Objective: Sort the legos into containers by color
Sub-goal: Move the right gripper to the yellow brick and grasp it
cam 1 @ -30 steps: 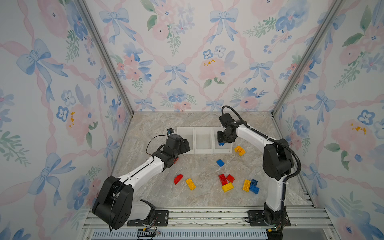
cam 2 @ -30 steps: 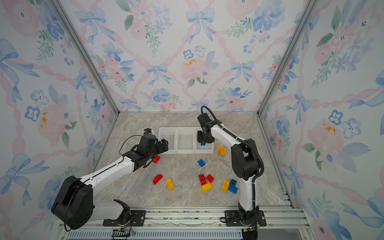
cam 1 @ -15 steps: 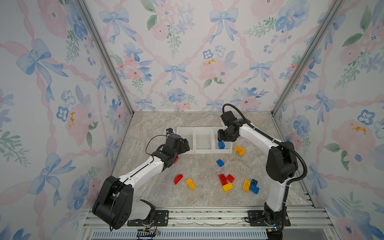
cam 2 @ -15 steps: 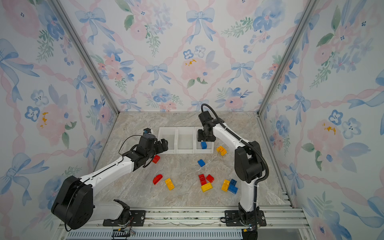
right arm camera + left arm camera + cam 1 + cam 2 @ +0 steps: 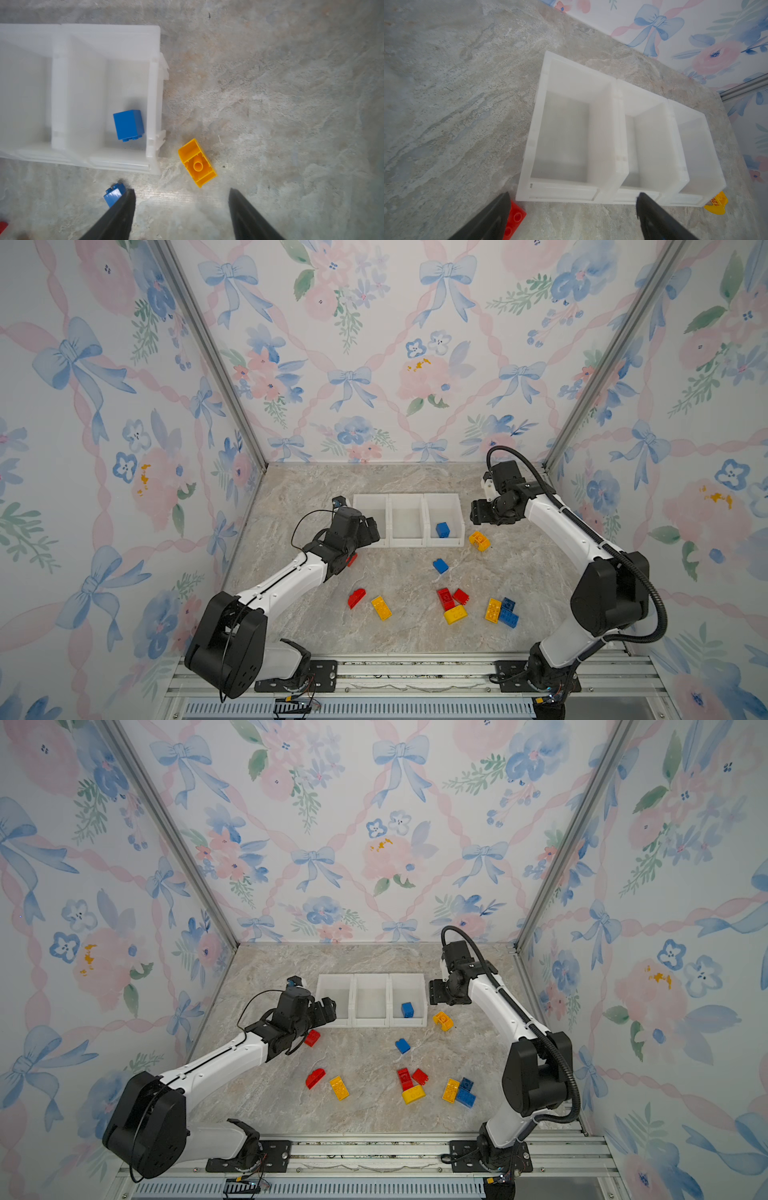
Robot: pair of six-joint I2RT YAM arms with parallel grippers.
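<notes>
Marbled tabletop [image 5: 399, 639], floral walls around. At frame centre, row of three white bins [image 5: 406, 498]; one blue brick [image 5: 442, 529] inside the rightmost. Just right of the bins, yellow brick [image 5: 478, 540], hollow side up. Below, loose blue brick [image 5: 440, 566]; lower middle, scattered bricks [image 5: 455, 614] in red, yellow, blue. Red brick [image 5: 312, 1038] beside left gripper [image 5: 372, 531] at the bins' lower-left corner, fingers spread wide, nothing between. Right gripper [image 5: 476, 512] right of the bins, fingers apart, empty.
</notes>
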